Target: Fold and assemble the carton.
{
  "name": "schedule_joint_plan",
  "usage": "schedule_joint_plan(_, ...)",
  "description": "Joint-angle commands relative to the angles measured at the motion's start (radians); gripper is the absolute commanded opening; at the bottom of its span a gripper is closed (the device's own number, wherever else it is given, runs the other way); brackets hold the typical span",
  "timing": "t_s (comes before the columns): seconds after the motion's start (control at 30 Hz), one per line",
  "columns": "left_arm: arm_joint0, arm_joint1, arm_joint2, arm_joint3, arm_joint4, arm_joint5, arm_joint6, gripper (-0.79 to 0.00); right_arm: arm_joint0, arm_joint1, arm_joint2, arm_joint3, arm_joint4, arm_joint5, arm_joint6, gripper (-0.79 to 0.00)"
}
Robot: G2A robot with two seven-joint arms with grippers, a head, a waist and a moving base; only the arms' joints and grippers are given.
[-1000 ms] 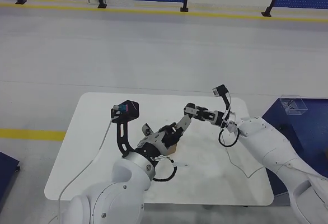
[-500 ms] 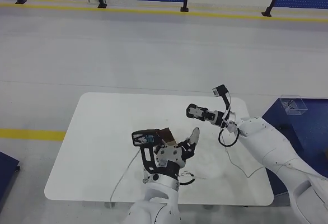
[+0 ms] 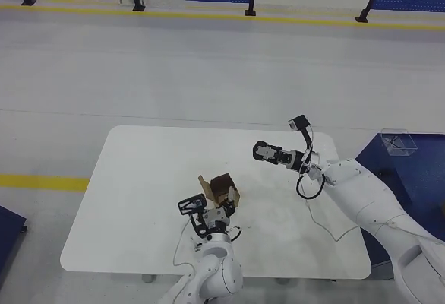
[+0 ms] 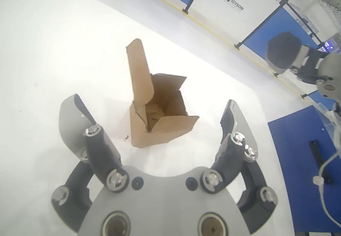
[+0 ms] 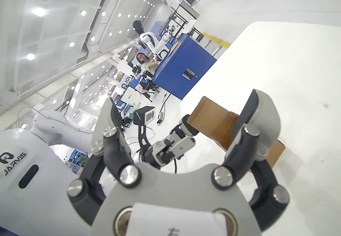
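Observation:
A small brown carton stands upright on the white table, top open. One long flap sticks up and another leans outward. In the left wrist view the carton sits just beyond my left gripper, which is open and touches nothing. In the top view that left gripper hovers at the carton's near side. My right gripper hangs open and empty above the table, off to the carton's far right. The right wrist view has the carton beyond the right gripper.
A blue cabinet stands close to the table's right edge, with a small clear box on it. The table's left half and back are bare white surface. A cable loops beside the right arm.
My left arm has drawn back toward the table's front edge, leaving the carton standing with its flaps up. The right gripper has opened and otherwise held still.

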Motion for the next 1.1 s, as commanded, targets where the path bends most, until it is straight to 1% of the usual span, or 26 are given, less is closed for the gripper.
schedule_joint_plan(0.0,0.001,-0.009,-0.014,0.022,-0.04,-0.035,0.021,-0.249,0.0,0.0,0.0,0.0,0.0,0.0,0.0,0.0)
schedule_joint_plan(0.03,0.002,-0.014,-0.015,0.032,-0.046,-0.042,0.033,-0.305,0.0,0.0,0.0,0.0,0.0,0.0,0.0,0.0)
schedule_joint_plan(0.07,0.003,-0.018,-0.015,0.04,-0.049,-0.045,0.04,-0.406,0.0,0.0,0.0,0.0,0.0,0.0,0.0,0.0)
schedule_joint_plan(0.13,0.011,-0.025,-0.018,0.038,-0.061,-0.047,0.055,-0.416,0.0,0.0,0.0,0.0,0.0,0.0,0.0,0.0)
schedule_joint_plan(0.23,0.028,-0.031,-0.03,0.026,-0.061,-0.047,0.077,-0.449,0.0,0.0,0.0,0.0,0.0,0.0,0.0,0.0)
schedule_joint_plan(0.33,0.05,-0.035,-0.05,-0.001,-0.069,-0.039,0.083,-0.456,0.0,0.0,0.0,0.0,0.0,0.0,0.0,0.0)
schedule_joint_plan(0.37,0.057,-0.036,-0.057,-0.011,-0.074,-0.04,0.084,-0.474,0.0,0.0,0.0,0.0,0.0,0.0,0.0,0.0)
schedule_joint_plan(0.5,0.072,-0.039,-0.067,-0.02,-0.057,-0.044,0.074,-0.659,0.0,0.0,0.0,0.0,0.0,0.0,0.0,0.0)
schedule_joint_plan(0.57,0.075,-0.042,-0.07,-0.022,-0.061,-0.052,0.061,-0.785,0.0,0.0,0.0,0.0,0.0,0.0,0.0,0.0)
schedule_joint_plan(0.7,0.074,-0.047,-0.081,-0.05,-0.071,-0.103,0.031,-0.785,0.0,0.0,0.0,0.0,0.0,0.0,0.0,0.0)
schedule_joint_plan(0.77,0.073,-0.044,-0.107,-0.084,-0.09,-0.134,-0.012,-0.785,0.0,0.0,0.0,0.0,0.0,0.0,0.0,0.0)
schedule_joint_plan(0.83,0.068,-0.035,-0.137,-0.116,-0.078,-0.164,-0.078,-0.785,0.0,0.0,0.0,0.0,0.0,0.0,0.0,0.0)
schedule_joint_plan(0.93,0.06,-0.01,-0.179,-0.171,0.0,-0.227,-0.257,-0.785,0.0,0.0,0.0,0.0,0.0,0.0,0.0,0.0)
schedule_joint_plan(1.0,0.07,0.01,-0.22,-0.234,0.027,-0.277,-0.411,-0.785,0.0,0.0,0.0,0.0,0.0,0.0,0.0,0.0)
schedule_joint_plan(1.03,0.078,0.02,-0.251,-0.272,0.045,-0.293,-0.467,-0.785,0.0,0.0,0.0,0.0,0.0,0.0,0.0,0.0)
schedule_joint_plan(1.07,0.093,0.027,-0.282,-0.319,0.029,-0.314,-0.519,-0.785,0.0,0.0,0.0,0.0,0.0,0.0,0.0,0.0)
